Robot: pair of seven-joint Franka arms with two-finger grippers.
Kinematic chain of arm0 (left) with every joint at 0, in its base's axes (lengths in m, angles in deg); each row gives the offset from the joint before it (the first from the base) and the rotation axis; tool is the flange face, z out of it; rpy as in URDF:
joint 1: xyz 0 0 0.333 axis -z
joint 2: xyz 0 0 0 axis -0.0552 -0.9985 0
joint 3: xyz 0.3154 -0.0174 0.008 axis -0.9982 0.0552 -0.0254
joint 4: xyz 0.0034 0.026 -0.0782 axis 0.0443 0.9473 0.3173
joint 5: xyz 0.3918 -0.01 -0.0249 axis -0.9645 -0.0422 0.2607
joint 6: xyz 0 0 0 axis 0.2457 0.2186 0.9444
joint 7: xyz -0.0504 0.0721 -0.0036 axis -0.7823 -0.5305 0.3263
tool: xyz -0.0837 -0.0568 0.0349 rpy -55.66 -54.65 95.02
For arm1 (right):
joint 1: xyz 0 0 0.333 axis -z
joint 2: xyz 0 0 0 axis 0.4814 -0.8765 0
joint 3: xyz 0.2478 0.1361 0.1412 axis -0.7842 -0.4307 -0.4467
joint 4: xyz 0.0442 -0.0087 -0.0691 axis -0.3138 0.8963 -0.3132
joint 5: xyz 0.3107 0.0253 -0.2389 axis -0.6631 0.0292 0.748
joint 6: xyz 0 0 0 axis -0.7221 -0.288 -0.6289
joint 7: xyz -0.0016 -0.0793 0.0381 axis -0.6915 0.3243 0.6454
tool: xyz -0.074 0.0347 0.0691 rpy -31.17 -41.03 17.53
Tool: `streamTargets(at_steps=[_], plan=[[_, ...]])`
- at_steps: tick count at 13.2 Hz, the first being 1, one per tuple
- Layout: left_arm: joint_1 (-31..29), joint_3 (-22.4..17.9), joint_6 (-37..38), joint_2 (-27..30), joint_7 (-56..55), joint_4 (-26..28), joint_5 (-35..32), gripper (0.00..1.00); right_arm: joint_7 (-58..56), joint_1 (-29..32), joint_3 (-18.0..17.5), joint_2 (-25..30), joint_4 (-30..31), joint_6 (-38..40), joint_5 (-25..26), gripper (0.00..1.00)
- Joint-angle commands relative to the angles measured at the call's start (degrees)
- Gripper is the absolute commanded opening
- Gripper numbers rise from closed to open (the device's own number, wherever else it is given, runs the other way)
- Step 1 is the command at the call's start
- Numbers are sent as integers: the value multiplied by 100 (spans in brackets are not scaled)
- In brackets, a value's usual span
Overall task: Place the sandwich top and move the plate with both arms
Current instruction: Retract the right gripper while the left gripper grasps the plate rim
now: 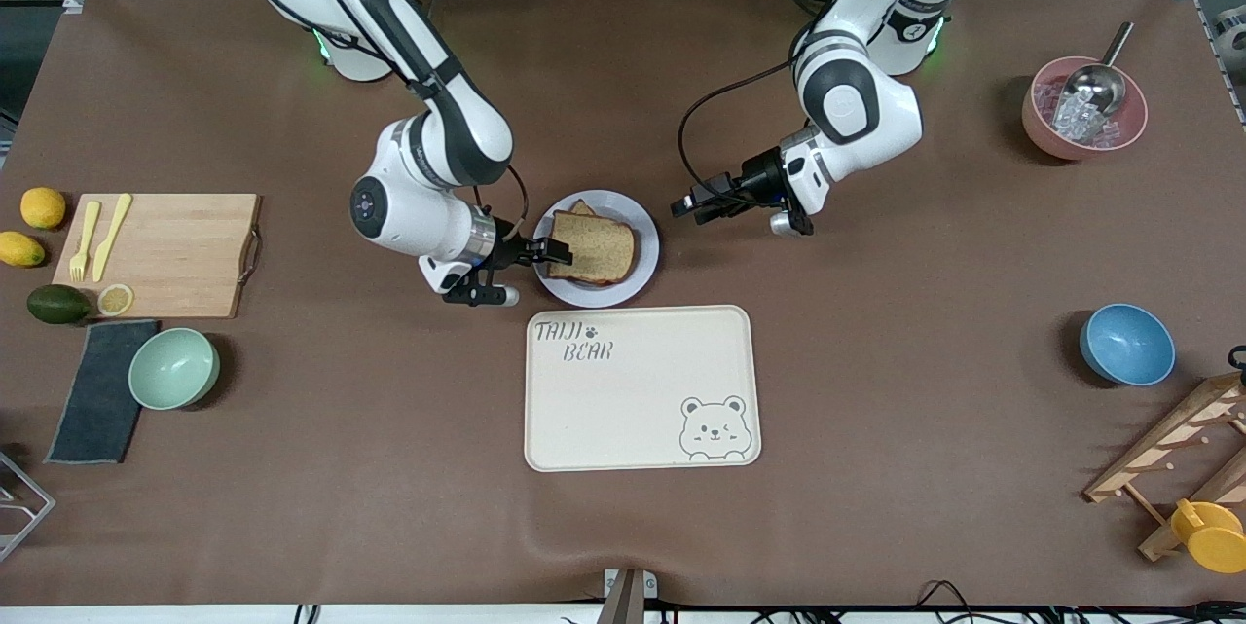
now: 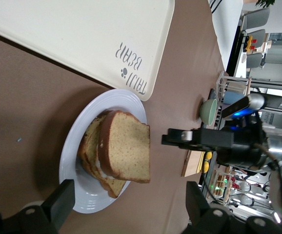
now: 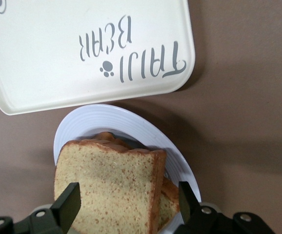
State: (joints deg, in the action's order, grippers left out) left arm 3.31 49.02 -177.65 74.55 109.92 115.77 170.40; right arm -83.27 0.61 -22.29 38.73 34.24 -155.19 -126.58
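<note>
The sandwich top (image 1: 594, 247) is lying on the stack of bread on the plate (image 1: 644, 275), which is sitting on the surface just beside the far edge of the tray (image 1: 642, 388), toward its right arm's end. In the left wrist view the top slice (image 2: 126, 152) is leaning a little off the slices under it rather than lying flat and square.

The right gripper (image 1: 551, 251) is moving above the plate's rim on the right arm's end, its fingers spread wide on either side of the slice's edge (image 3: 116, 195) and not pinching it. The left gripper (image 1: 693, 206) is hovering over bare surface just beside the plate on the left arm's end, also spread wide, with the plate (image 2: 77, 161) in its line of reach.

As I judge it, the slice is as good as placed and the plate move is coming up. To do it well, the right gripper should be backing off without dragging the crust. Both grippers should then be taking the rim low, on facing edges, closing together and lifting level, since a tilt could slide the leaning top slice off.
</note>
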Motion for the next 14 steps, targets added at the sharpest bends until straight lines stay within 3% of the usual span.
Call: streamTargets(at_steps=[1,3,8,12,14], plan=[[-32,42,-55,-225,430,-29,303,100,26,451,-32,215,-62,372,-30,100],[-32,42,-55,-410,954,-55,522,100,0,627,12,215,-114,363,-12,100],[38,42,-55,-1183,2467,-345,1375,98,-9,663,556,320,-176,381,49,100],[3,42,-46,-1684,3093,-643,1376,81,-9,724,881,557,-229,520,795,100],[47,33,-46,-1790,3128,-749,1358,78,-114,899,1179,549,-544,1194,1277,100]])
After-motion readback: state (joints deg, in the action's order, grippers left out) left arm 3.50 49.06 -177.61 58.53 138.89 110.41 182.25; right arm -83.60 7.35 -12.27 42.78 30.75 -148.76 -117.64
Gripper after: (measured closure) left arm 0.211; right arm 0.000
